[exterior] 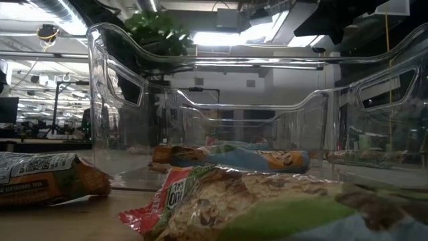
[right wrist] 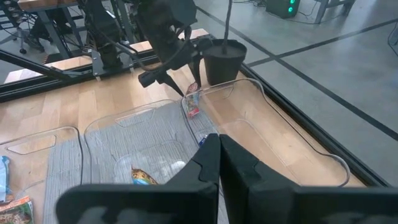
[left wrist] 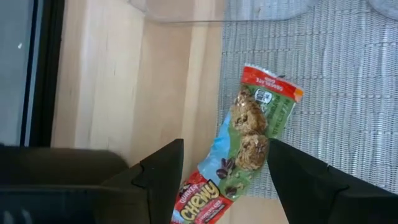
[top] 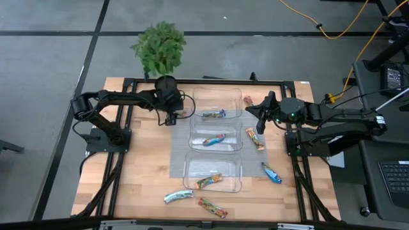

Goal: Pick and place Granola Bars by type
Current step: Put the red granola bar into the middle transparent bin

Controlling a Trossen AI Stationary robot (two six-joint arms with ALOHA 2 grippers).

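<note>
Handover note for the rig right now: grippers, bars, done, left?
Left gripper: open, straddling a red-green bar at the mat's edge beside the far tray, not gripped yet.
Right gripper: shut, empty, hovering right of the trays.
Done: one bar in each of the three trays, e.g. middle tray.
Left: loose bars on the table at right and near the front edge.

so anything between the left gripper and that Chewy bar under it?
Nothing visible. The left gripper hangs open right over the Chewy bar, its fingers on either side, at the edge of the grey mat.
</note>
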